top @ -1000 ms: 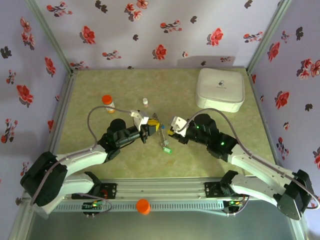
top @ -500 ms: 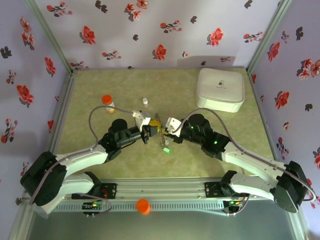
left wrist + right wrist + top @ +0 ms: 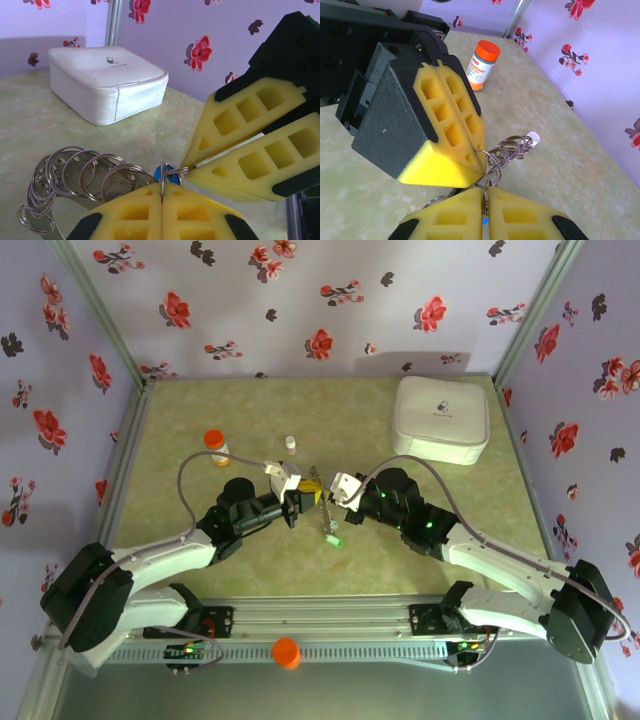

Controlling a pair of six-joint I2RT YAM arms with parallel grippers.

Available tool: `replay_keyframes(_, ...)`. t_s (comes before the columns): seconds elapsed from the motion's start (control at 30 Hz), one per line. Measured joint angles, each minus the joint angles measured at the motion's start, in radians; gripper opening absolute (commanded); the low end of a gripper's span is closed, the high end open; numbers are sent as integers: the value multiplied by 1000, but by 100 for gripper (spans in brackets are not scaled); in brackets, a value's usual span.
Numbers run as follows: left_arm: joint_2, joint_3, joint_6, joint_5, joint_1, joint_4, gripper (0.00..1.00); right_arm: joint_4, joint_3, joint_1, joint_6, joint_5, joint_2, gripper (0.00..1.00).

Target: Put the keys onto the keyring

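Threading a key onto the loop is the step in hand, as I read it. Both arms are drawn in over the middle of the tabletop point(image 3: 200, 400), and the white box point(image 3: 442, 420) sits well beyond the right hand, off its outer side.

The left hand point(image 3: 161, 195) is clenched. Its yellow pads are pressed flat together on one thin wire of the keyring point(image 3: 65, 172), and the bunch of linked silver loops hangs off to one side of its tips. The right hand point(image 3: 484, 197) meets it nose to nose, tips almost touching. Its pads are also clamped, on a small ring with the blue key point(image 3: 159, 173) tucked at the join. I think the key's head is what it grips, but the foam hides most of it.

An orange-capped bottle point(image 3: 482, 65) stands past the left hand, well apart. The green key point(image 3: 336, 539) hangs from the keyring, just on the near side of both hands.

So I judge the task part done at best. The next move calls for the left hand to hold firm while the right hand works its ring slowly along the wire. That wire is thin and springy, and I would expect it to slip from soft pads if I hurry.
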Motion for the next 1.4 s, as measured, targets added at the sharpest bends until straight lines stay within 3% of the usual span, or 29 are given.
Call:
replay_keyframes(0.23,-3,0,0,-1,-1,-6,0,0,0,2,0,8,0,8)
replay_keyframes(0.33,-6,0,0,-3,-1,-12,0,0,0,3,-4,14,0,0)
replay_keyframes(0.83,-20,0,10,6,-5,-22,0,-47,7,9,5,-47,2,0)
replay_keyframes(0.97,-20,0,19,16,-7,-14,0,-58,5,6,49,-63,-19,26)
replay_keyframes(1.2,-21,-5,141,76,-6,18,0,-71,2,-133,158,-267,-135,23)
replay_keyframes(1.4,-12,-15,276,174,-6,54,0,-145,32,-172,183,-381,-97,20)
